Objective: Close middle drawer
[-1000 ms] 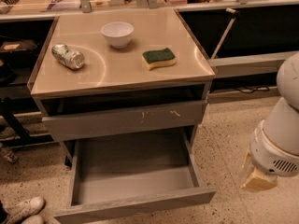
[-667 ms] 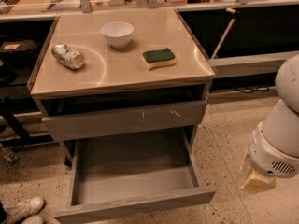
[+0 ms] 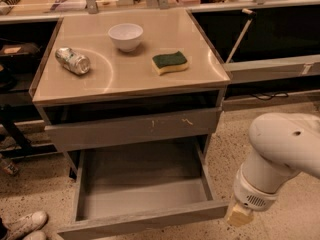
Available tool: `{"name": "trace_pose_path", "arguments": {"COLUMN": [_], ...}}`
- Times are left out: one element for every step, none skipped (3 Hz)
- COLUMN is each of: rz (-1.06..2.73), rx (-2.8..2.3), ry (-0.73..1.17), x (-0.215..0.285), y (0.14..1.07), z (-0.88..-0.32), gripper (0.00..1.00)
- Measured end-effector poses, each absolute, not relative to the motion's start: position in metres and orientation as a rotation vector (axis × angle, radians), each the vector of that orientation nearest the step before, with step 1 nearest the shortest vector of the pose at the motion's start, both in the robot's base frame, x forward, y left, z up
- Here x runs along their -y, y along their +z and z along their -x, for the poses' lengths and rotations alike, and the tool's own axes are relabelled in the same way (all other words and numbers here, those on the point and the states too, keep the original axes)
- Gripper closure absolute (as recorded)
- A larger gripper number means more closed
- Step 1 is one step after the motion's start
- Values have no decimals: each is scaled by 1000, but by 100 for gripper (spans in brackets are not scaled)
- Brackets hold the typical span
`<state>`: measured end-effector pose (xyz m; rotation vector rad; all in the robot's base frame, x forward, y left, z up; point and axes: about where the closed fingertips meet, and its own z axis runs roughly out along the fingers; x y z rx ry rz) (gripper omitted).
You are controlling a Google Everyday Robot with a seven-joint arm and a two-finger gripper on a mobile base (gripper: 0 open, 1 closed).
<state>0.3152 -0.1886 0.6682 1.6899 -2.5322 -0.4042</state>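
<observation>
**The middle drawer is open and my end effector is beside it**

My end effector (image 3: pixel 239 215) is low down on the near right. It hangs over the speckled floor (image 3: pixel 230 156), just to the right of the near right corner of the middle drawer (image 3: pixel 150 219). It does not touch the drawer. I cannot tell if my end effector is released or clenched. It holds nothing that I can see. My fat white arm (image 3: pixel 280 149) comes in from the right side, above it.

The middle drawer is pulled far out of the table (image 3: pixel 150 81), toward the near side. It is a wide grey box. It is bare inside. Its front is flat and plain.

Above it is another grey drawer front (image 3: pixel 100 131) with small pale scratches on it. It sticks out only a little way.

On top of the table there are three things. A white bowl (image 3: pixel 125 36) sits at the far side, near the middle. A squashed silver can (image 3: pixel 73 60) lies on its side on the left. A green and yellow sponge (image 3: pixel 170 62) lies to the right of the bowl, a bit nearer.

A white shoe (image 3: pixel 25 223) is on the floor at the near left.
</observation>
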Motion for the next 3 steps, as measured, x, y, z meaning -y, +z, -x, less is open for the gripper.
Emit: {"name": "trace_pose_path", "arguments": {"rz": [-1632,-1626,-1606], "rx": [2532,2532,2521], "ry": [-485,-499,-556], "x": [175,174,169], "y": [620,614,594], "z": [-319,-319,-316], "gripper": [100,100,100]}}
